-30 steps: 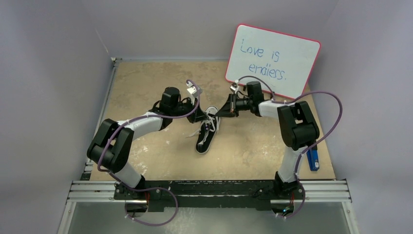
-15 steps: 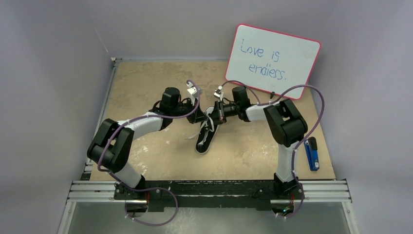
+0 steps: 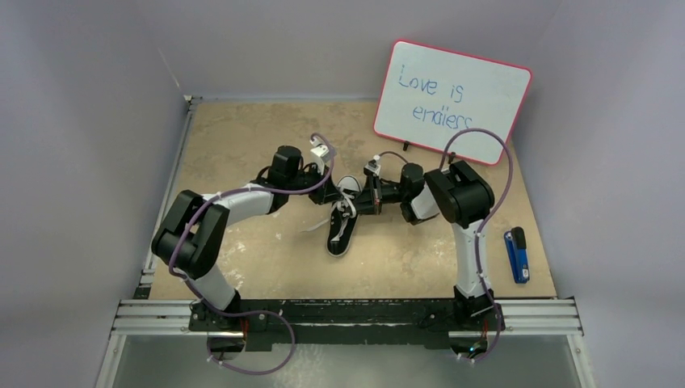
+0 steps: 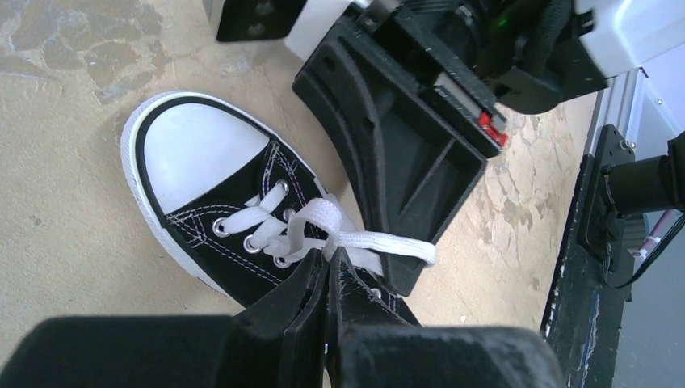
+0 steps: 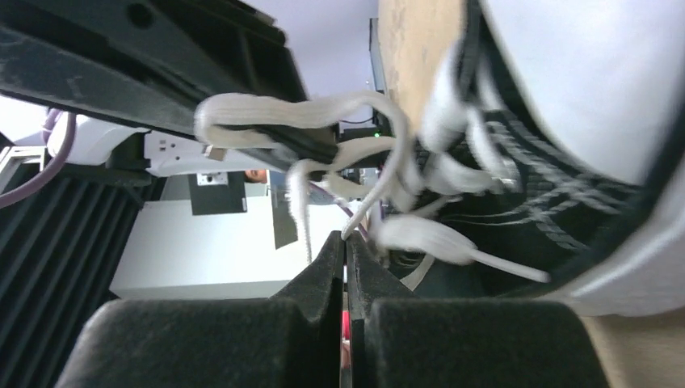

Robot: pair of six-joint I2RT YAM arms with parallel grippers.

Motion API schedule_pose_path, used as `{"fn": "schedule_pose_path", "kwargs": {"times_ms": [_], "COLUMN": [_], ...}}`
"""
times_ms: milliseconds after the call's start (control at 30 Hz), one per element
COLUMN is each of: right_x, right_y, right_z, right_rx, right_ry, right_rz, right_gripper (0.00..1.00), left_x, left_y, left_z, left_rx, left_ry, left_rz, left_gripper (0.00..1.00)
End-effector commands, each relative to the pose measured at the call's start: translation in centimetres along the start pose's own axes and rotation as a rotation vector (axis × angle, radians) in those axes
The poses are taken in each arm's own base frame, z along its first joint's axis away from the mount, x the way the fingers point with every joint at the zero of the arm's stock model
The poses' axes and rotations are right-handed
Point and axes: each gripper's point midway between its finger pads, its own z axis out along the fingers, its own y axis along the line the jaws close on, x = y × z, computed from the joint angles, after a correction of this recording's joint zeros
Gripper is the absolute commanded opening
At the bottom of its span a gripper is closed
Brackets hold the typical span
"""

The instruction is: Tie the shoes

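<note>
A small black sneaker [image 3: 342, 226] with a white toe cap [image 4: 194, 141] lies mid-table, its white laces loose. My left gripper [image 3: 331, 194] reaches it from the left. In the left wrist view this gripper [image 4: 331, 257] is shut on a white lace [image 4: 380, 245] just above the eyelets. The lace runs on around the tip of the right gripper's finger [image 4: 404, 186]. My right gripper [image 3: 365, 196] meets the shoe from the right. In the right wrist view it [image 5: 346, 238] is shut on a thin lace strand [image 5: 380, 194] beside the shoe [image 5: 565, 202]. A lace loop [image 5: 291, 113] hangs over the left finger above.
A pink-framed whiteboard [image 3: 452, 101] with handwriting leans at the back right. A blue stapler-like object [image 3: 517, 255] lies near the right table edge. An aluminium rail [image 3: 347, 317] runs along the near edge, and grey walls close in left, right and behind.
My right arm has folded in, bringing its gripper a little toward the near edge, still at the laces. The left gripper has barely moved.
</note>
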Motion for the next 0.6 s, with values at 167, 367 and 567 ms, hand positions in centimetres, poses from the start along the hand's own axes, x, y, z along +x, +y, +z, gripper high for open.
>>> {"fn": "schedule_pose_path", "kwargs": {"times_ms": [167, 367, 567], "right_x": [0.4, 0.8, -0.3], "right_y": [4.1, 4.2, 2.8], "right_z": [0.1, 0.6, 0.7], "right_rx": [0.044, 0.019, 0.089], "right_ry": [0.045, 0.070, 0.046], "right_rz": [-0.305, -0.299, -0.250], "right_gripper": [0.00, 0.01, 0.15], "left_x": [-2.7, -0.2, 0.8], "left_y": [1.0, 1.5, 1.0], "left_z": [1.7, 3.8, 3.6], "left_rx": [-0.018, -0.004, 0.011], "left_ry": [-0.058, 0.006, 0.024], "left_rz": [-0.010, -0.090, -0.092], "left_gripper": [0.00, 0.00, 0.00]}}
